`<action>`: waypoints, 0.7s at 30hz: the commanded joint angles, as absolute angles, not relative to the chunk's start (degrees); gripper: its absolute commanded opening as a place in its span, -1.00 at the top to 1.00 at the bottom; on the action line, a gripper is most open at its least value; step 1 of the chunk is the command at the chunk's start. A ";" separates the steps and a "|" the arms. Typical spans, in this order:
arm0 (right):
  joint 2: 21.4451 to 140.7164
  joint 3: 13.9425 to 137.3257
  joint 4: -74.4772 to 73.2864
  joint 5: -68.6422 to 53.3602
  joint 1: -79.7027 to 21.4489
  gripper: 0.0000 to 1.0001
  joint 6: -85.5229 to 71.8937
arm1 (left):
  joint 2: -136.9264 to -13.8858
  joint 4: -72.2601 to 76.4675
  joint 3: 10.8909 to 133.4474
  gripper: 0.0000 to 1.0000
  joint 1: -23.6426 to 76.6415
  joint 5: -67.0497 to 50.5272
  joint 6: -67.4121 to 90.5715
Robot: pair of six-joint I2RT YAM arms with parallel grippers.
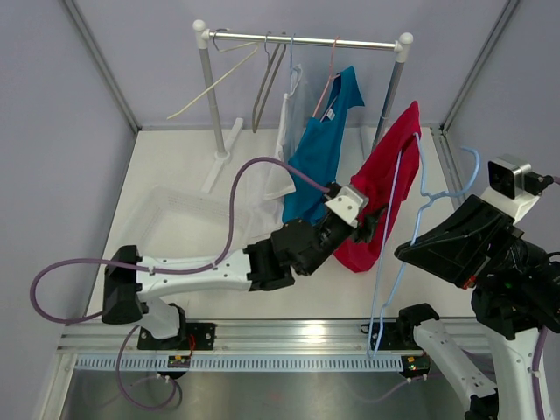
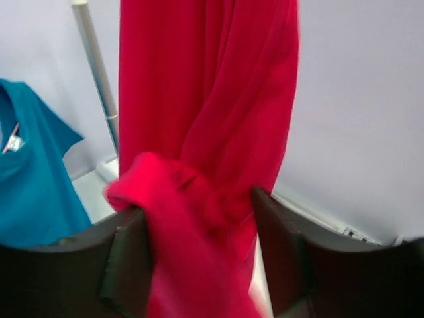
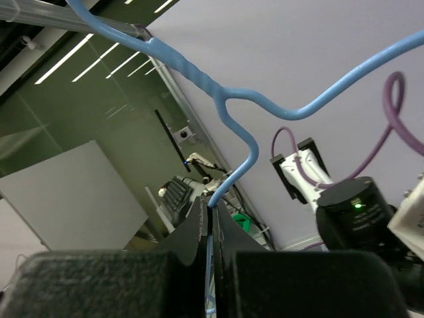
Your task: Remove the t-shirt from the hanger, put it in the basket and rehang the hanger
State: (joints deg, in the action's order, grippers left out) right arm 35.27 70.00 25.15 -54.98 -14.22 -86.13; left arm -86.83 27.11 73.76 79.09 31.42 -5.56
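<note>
A red t-shirt (image 1: 385, 184) hangs on a blue hanger (image 1: 395, 229) off the rack, at the middle right. My right gripper (image 1: 405, 254) is shut on the hanger's wire, which runs between its closed fingers in the right wrist view (image 3: 212, 215), with the blue hanger's hook (image 3: 238, 132) above. My left gripper (image 1: 372, 223) is open around a bunch of the shirt's lower part. In the left wrist view the red t-shirt (image 2: 205, 99) fills the space between the fingers (image 2: 126, 265), with the gripper (image 2: 199, 218) around the fold.
A clothes rack (image 1: 302, 39) stands at the back with several empty hangers (image 1: 271, 79) and a teal t-shirt (image 1: 319, 153) on a pink hanger. A white basket (image 1: 175, 219) lies on the left of the table. The teal t-shirt (image 2: 33, 185) and rack pole (image 2: 96, 73) show beside the left gripper.
</note>
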 commanded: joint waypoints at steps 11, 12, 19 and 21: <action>33.05 76.73 34.72 -59.32 -13.97 1.00 -96.59 | -100.98 26.81 96.15 -0.08 71.90 26.11 -8.09; 32.96 76.82 34.72 -59.41 -13.97 1.00 -96.59 | -100.90 26.98 96.15 0.25 71.63 26.36 -8.09; 30.42 77.07 27.39 -61.78 -13.97 1.00 -91.61 | -95.46 25.33 96.32 1.00 71.10 26.89 -10.99; 28.92 77.60 21.65 -63.44 -13.97 1.00 -84.57 | -93.17 23.39 99.03 1.00 70.75 25.41 -10.64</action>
